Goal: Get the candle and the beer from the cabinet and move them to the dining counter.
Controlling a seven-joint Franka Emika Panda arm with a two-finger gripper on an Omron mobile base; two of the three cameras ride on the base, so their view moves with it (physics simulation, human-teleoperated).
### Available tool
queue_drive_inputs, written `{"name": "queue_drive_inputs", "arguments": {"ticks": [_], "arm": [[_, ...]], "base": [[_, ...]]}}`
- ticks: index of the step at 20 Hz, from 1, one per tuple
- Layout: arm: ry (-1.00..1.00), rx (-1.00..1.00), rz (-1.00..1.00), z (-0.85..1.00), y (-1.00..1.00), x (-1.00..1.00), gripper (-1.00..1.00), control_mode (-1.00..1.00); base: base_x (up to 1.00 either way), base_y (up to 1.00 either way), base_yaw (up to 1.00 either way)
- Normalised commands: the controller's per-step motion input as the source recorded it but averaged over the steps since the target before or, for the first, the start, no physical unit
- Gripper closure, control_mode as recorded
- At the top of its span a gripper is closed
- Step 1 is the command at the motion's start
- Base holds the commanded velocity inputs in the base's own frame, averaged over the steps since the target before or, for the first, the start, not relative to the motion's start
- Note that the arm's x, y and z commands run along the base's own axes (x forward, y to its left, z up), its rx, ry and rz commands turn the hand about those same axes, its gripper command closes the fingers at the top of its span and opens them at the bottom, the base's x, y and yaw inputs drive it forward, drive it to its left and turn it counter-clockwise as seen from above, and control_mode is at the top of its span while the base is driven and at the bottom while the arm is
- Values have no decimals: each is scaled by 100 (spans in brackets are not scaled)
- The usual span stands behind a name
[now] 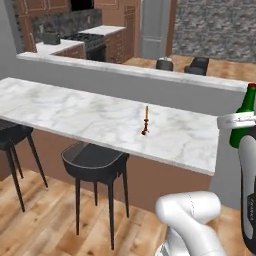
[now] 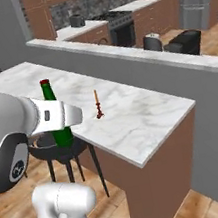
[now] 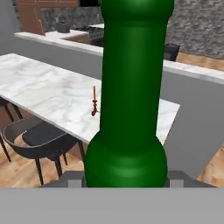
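Marble worktop (image 1: 60, 107) w/ grey back wall runs across the scene; black stools (image 1: 95, 161) stand under its near edge. Beer (image 3: 131, 87), dark green w/ red cap, is upright in the air off the worktop's end, not on it. No label or writing readable on the glass. Tool (image 2: 65, 123) is closed round the beer's body, jaws part-open to its width. Candle (image 1: 145, 121) stands upright on the worktop near its end, apart from the beer.
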Motion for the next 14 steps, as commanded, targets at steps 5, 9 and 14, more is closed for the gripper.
{"name": "queue_drive_inputs", "arguments": {"ticks": [5,9,14], "arm": [[0,0,0,0,0,0,100,100],[0,0,0,0,0,0,100,100],[0,0,0,0,0,0,100,100]], "base": [[47,79,-43],[30,32,-36],[37,23,-33]]}}
